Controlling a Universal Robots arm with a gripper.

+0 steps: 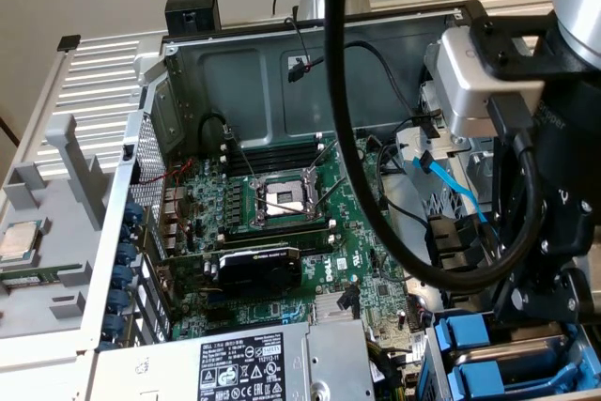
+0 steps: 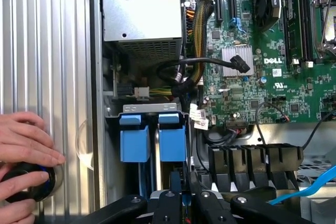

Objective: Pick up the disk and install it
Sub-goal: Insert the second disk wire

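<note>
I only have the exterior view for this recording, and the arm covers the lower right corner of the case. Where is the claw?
Observer: In the wrist view the claw sits close to the drive bay, near the ends of two blue carriers that stand side by side.
Operator: Anyone near the machine?
Observer: Yes. A person's hand lies on the ribbed grey panel beside the case, over a round black object.
Operator: Anything behind the bay?
Observer: A bundle of yellow and black wires with a white connector.
</note>
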